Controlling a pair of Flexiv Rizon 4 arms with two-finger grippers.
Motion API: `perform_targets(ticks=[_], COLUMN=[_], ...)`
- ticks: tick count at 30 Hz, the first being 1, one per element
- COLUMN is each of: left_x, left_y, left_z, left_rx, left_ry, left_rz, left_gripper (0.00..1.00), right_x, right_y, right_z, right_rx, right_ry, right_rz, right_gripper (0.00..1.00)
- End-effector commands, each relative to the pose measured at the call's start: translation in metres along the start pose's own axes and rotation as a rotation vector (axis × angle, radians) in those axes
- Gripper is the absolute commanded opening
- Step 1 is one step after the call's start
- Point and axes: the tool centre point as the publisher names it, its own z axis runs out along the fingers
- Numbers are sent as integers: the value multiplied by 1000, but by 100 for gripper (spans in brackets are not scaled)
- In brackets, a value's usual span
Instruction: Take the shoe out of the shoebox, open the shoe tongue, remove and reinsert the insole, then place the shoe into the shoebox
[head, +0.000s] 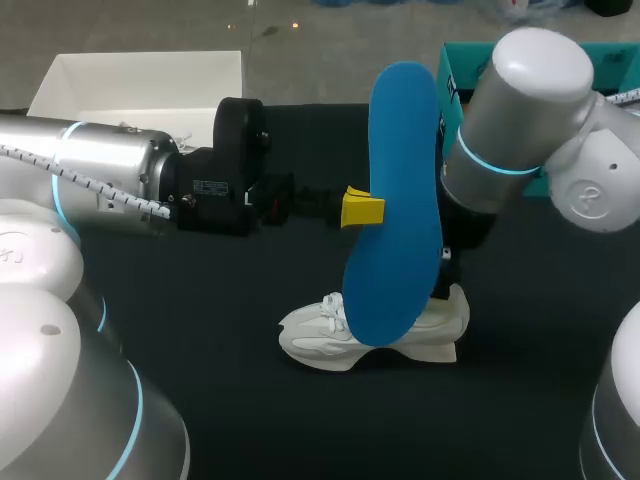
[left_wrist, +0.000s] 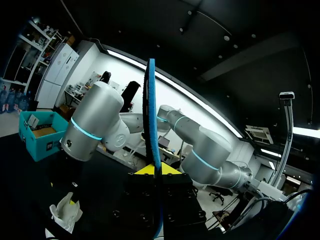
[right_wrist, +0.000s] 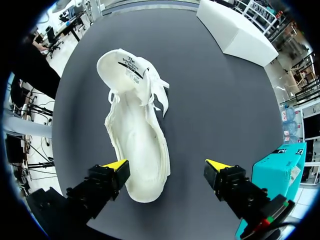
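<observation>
Fingers on your left gripper (head: 365, 210) (left_wrist: 155, 170) clamp the blue insole (head: 395, 200) (left_wrist: 150, 110) edge-on, holding it upright over the white shoe (head: 320, 335) (right_wrist: 137, 135). Right gripper (right_wrist: 167, 165) — fingers spread wide — hangs above the shoe's heel end. Shoe sits sole-down on the dark table (head: 250, 410), tongue folded open — white box (head: 150, 55) (right_wrist: 240, 32) well apart from it.

I am working in a robot lab: my left arm (head: 110, 170) and right arm (head: 520, 110) are hanging over a black table (head: 230, 310) bearing a white box (head: 140, 80).
</observation>
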Motion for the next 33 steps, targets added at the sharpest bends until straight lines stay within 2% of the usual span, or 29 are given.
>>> perform_targets(ticks=[1, 6, 11, 13, 15, 18, 21, 25, 26, 27, 33], left_x=[-1, -1, -1, -1, -1, -1, -1, -1, -1, -1, -1], left_y=[-1, -1, -1, -1, -1, -1, -1, -1, -1, -1, -1], left_z=[1, 1, 1, 1, 1, 1, 1, 1, 1, 1, 1], left_rx=[-1, -1, -1, -1, -1, -1, -1, -1, -1, -1, -1], left_ry=[0, 0, 0, 0, 0, 0, 0, 0, 0, 0, 0], left_rz=[0, 0, 0, 0, 0, 0, 0, 0, 0, 0, 0], left_gripper=[0, 0, 0, 0, 0, 0, 0, 0, 0, 0, 0], right_x=[-7, -4, -2, 0, 3, 8, 11, 16, 17, 19, 20], right_y=[18, 35, 41, 42, 42, 40, 36, 29, 28, 25, 24], right_z=[27, 37, 52, 58, 63, 69, 77, 83, 83, 80, 77], right_rx=[4, -16, -26, -26, -26, -22, -20, -17, -17, -30, -40], right_ry=[5, 18, 40, 55, 69, 89, 103, 122, 123, 126, 123], right_rz=[-9, -36, -37, -39, -37, -36, -27, -13, -11, -25, -38], right_gripper=[100, 100, 100, 89, 72, 53, 44, 25, 17, 0, 0])
